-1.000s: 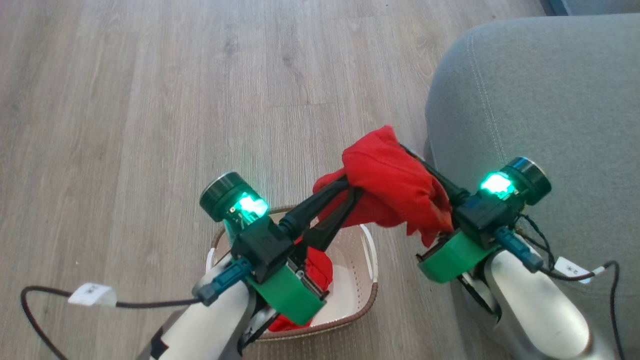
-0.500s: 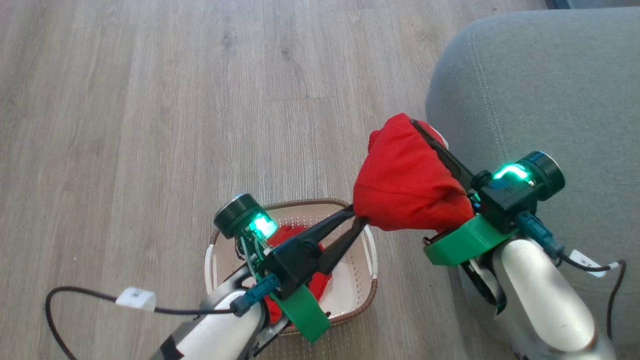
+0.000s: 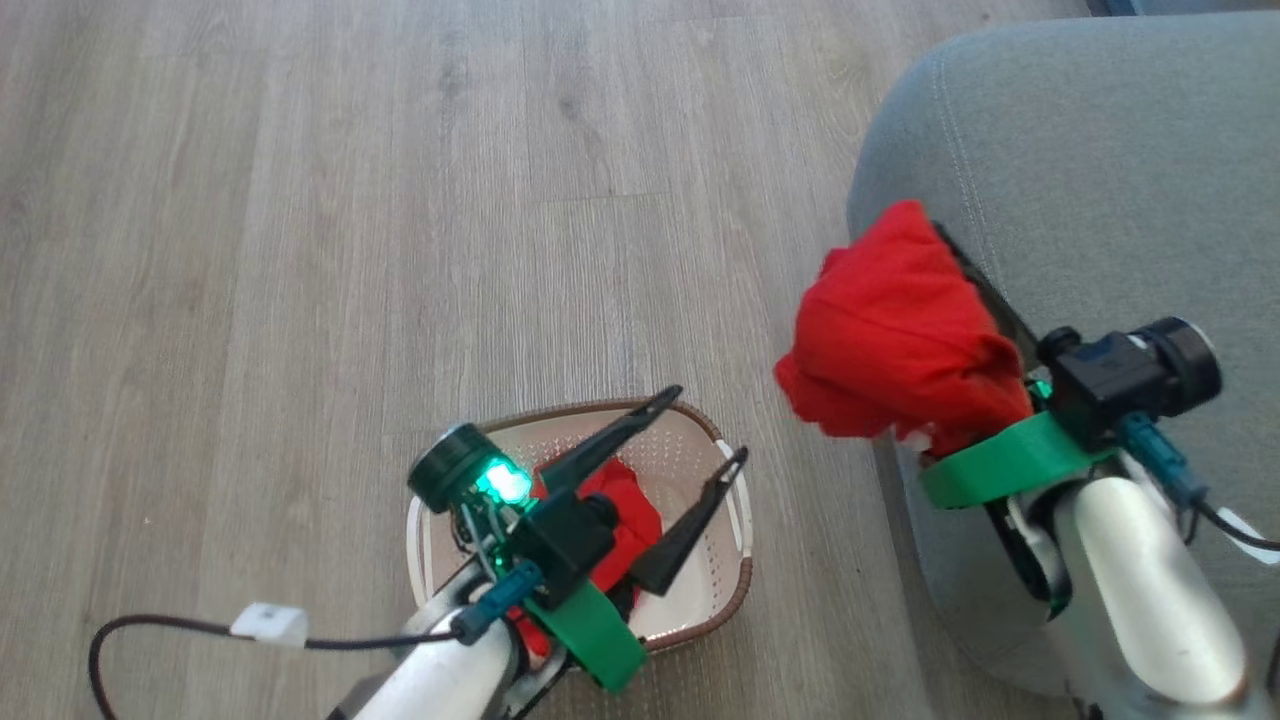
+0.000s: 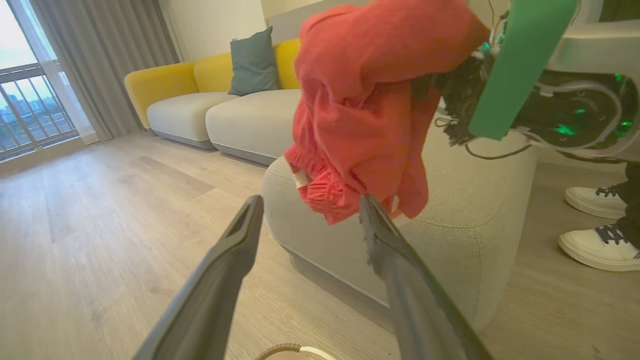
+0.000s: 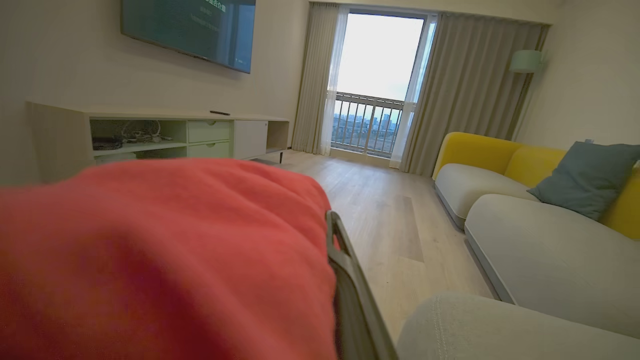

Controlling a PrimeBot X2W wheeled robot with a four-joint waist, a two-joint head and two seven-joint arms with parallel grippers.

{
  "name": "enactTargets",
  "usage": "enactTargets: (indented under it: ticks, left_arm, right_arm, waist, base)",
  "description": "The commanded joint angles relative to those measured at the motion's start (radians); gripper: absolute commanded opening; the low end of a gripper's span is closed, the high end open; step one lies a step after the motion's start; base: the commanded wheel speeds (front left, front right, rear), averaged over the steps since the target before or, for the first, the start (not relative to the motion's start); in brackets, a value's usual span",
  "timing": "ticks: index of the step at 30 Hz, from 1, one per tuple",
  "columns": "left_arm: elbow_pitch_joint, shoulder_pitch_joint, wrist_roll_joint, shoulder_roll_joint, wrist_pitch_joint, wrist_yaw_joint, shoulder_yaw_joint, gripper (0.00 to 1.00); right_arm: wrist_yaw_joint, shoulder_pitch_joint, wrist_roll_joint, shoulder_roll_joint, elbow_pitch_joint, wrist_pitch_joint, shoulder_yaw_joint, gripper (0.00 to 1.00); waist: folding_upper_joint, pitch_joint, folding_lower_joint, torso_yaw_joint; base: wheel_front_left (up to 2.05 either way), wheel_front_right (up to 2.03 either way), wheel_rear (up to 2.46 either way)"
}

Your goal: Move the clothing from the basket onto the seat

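My left gripper [image 3: 710,421] hangs spread wide and empty just above the basket [image 3: 560,410], where a second red garment [image 3: 625,510] lies inside. To the basket's right, my right gripper [image 3: 945,240] is clenched on a red garment [image 3: 895,330] over the edge of the seat [image 3: 1100,150]. The white cable tag [image 3: 268,622] left of the basket is too small to read.

R gripper [image 3: 938,232] fingers mostly under red garment [image 3: 895,335], grip pt hidden; garment blurred in R wrist view. L gripper [image 3: 710,421] covers part of basket [image 3: 700,590] & prob. second garment [image 3: 630,510]
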Motion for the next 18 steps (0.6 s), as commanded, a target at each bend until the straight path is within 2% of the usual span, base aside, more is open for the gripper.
enactTargets:
  ticks: [1, 8, 13, 18]
  left_arm:
    - [-0.025, -0.002, 0.002, -0.005, -0.005, -0.001, 0.049, 1.00]
    - [-0.011, 0.034, -0.018, -0.007, -0.005, -0.001, 0.064, 1.00]
    - [0.009, 0.075, -0.058, -0.028, -0.005, -0.001, 0.107, 1.00]
    - [0.026, 0.105, -0.054, -0.034, -0.005, -0.001, 0.103, 1.00]
  right_arm:
    - [0.000, 0.003, -0.009, 0.004, -0.030, -0.009, -0.008, 0.00]
    - [0.000, 0.038, -0.009, 0.015, -0.020, -0.009, -0.081, 0.00]
    - [0.000, 0.073, 0.030, 0.032, -0.006, -0.009, -0.131, 0.00]
    - [0.000, 0.107, 0.059, 0.042, 0.033, -0.009, -0.160, 0.00]
  waist:
    - [0.0000, -0.002, 0.0000, -0.001]
    - [0.0000, -0.007, 0.0000, -0.002]
    - [0.0000, -0.015, 0.0000, -0.006]
    - [0.0000, -0.026, 0.0000, -0.009]
  base:
    - [0.00, 0.00, 0.00]
    - [0.00, 0.00, 0.00]
    - [0.00, 0.00, 0.00]
    - [0.00, 0.00, 0.00]
